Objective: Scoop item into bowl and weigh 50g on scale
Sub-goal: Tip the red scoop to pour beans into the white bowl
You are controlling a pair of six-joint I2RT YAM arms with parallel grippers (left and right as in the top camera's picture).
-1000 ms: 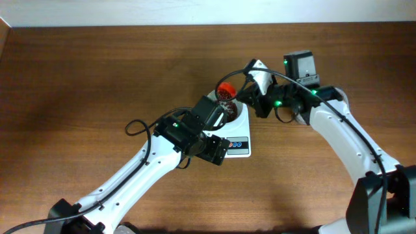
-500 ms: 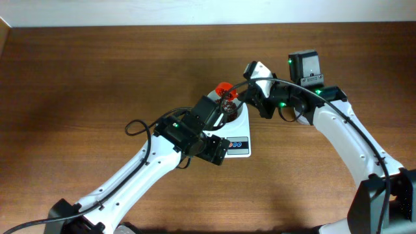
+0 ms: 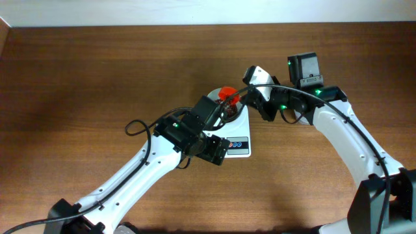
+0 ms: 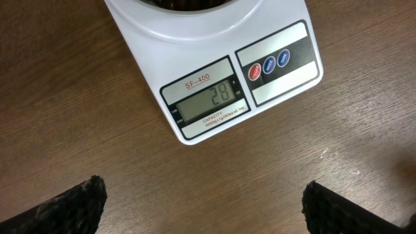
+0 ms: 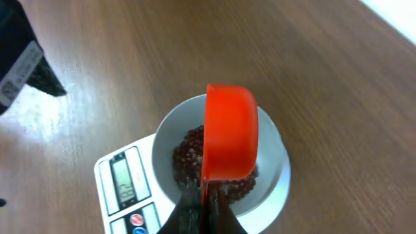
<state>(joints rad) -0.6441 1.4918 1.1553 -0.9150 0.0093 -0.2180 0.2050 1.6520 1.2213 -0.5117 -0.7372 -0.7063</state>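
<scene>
The white scale point(image 4: 214, 78) shows 28 on its grey display. On it stands the white bowl point(image 5: 273, 175) holding a heap of dark red-brown beans point(image 5: 188, 153). My right gripper point(image 5: 207, 208) is shut on the handle of an orange scoop point(image 5: 229, 133), which is tipped on its side over the bowl. From overhead the scoop point(image 3: 226, 94) hangs at the bowl's far edge, with the right gripper point(image 3: 250, 99) beside it. My left gripper point(image 4: 203, 195) stands open and holds nothing, low over the wood just in front of the scale point(image 3: 239, 144).
The left arm's wrist point(image 3: 188, 133) covers only the near left edge of the bowl in the overhead view, and its black cable point(image 3: 136, 125) loops out to the left. The table's far edge point(image 3: 195, 26) meets a white wall.
The right gripper has turned the orange scoop over the bowl and shifted it slightly. The left arm has not moved.
</scene>
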